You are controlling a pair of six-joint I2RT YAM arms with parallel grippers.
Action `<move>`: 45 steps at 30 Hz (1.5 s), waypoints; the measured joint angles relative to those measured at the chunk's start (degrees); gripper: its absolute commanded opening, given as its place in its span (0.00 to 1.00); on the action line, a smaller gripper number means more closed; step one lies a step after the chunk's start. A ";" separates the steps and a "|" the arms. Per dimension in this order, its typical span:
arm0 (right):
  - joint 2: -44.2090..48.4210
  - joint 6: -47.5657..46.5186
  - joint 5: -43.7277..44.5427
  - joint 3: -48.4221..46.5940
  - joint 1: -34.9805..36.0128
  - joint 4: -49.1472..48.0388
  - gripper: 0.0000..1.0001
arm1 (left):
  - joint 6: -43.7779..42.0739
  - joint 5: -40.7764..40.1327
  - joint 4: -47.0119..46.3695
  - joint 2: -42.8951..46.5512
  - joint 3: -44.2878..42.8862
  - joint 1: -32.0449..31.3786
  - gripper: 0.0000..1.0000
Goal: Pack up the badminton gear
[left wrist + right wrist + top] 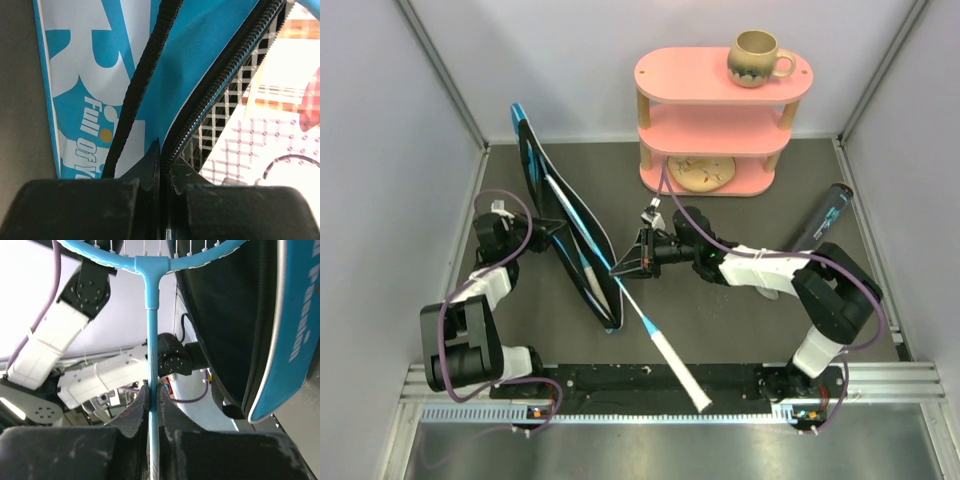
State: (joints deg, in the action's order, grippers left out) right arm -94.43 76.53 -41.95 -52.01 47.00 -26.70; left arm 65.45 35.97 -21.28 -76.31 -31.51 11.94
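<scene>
The blue racket cover (542, 178) stands on edge at centre left, its zip open. My left gripper (558, 232) is shut on its zipper edge (200, 95); racket strings (225, 117) show behind the edge. My right gripper (620, 268) is shut on the shaft (152, 330) of a light-blue racket, whose head is inside the cover (295, 315) and whose white handle (677, 365) points at the near edge. A second white handle (590, 285) lies inside the cover. The black tube (828, 212) lies at the right. No shuttlecocks are in view.
The pink three-tier shelf (720, 120) stands at the back with the beige mug (758, 57) on its top tier and a flat round piece (701, 172) on its bottom tier. Grey walls close in the left, right and back sides.
</scene>
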 measured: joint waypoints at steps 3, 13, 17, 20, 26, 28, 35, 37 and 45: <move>-2.05 2.71 1.33 0.02 -0.04 -1.99 0.00 | 0.02 0.26 -0.15 0.92 1.01 0.00 0.00; -11.56 8.31 4.11 -8.31 -0.42 -4.76 0.00 | -0.92 0.72 1.20 5.49 4.04 -0.15 0.00; -16.26 6.47 5.77 -16.52 -0.70 -2.25 0.00 | -2.27 1.25 3.37 6.80 4.22 -0.46 0.00; -19.76 4.00 7.39 -22.67 -0.81 0.33 0.00 | -3.74 1.53 5.66 7.80 4.22 -0.63 0.00; -27.26 -2.43 11.34 -33.81 -1.11 5.53 0.00 | -5.90 1.60 9.68 11.23 4.22 -0.87 0.00; -28.94 -4.37 12.59 -36.26 -1.11 6.91 0.00 | -6.34 1.51 10.36 11.74 4.22 -1.03 0.00; -32.52 -11.85 18.53 -41.13 -1.11 9.86 0.00 | -6.99 1.60 11.45 12.09 4.22 -1.55 0.00; -32.59 -14.36 20.44 -41.18 -1.07 9.70 0.00 | -6.99 1.75 11.50 12.15 4.22 -1.60 0.00; -33.83 -22.60 30.93 -41.18 0.13 8.90 0.00 | -6.97 1.77 12.76 13.97 4.63 -1.68 0.00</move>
State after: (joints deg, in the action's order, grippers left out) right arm -128.27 53.93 -11.03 -93.19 47.13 -17.80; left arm 58.48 37.74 -8.51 -62.35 -26.87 10.26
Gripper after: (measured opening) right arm 0.018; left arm 0.034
